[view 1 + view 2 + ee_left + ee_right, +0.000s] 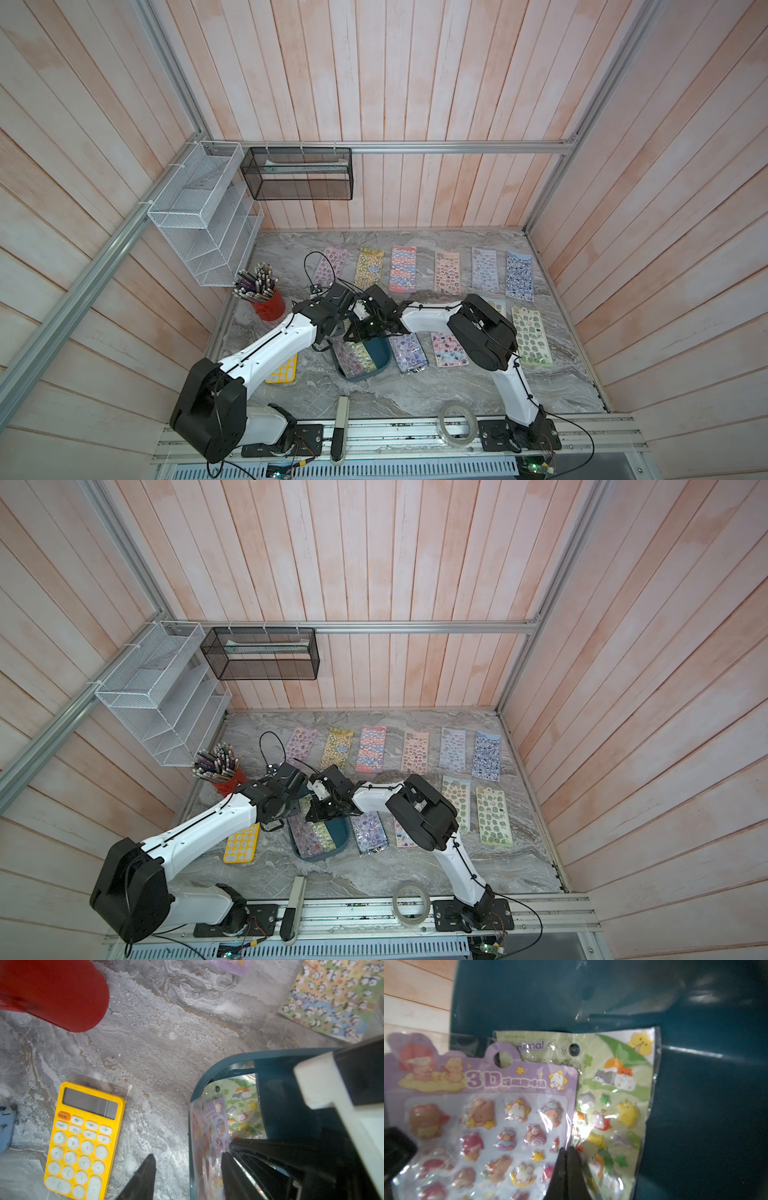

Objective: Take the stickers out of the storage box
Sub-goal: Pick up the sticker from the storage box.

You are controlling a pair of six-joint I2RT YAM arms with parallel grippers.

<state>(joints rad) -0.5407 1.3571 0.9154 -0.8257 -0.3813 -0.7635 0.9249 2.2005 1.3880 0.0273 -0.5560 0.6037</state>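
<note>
On the marbled desk (415, 395), the right end effector (566, 1149), clamped on the purple sticker sheet (488, 1126) in the storage box (695, 1105), needed a slow, flat lift, while the left end effector (189, 1155) gaped apart.

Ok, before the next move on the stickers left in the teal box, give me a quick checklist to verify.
1. Grip: right gripper shut on the edge of the purple sheet: ok.
2. Support: left gripper open, jaws astride the wall of the storage box: ok.
3. One sheet only: green sheet lies partly under the purple one; whether it is caught too: cannot tell.
4. Box emptied: not ok; both sheets are in it.
5. Side clearance: yellow calculator lies apart from the box: ok.
</note>
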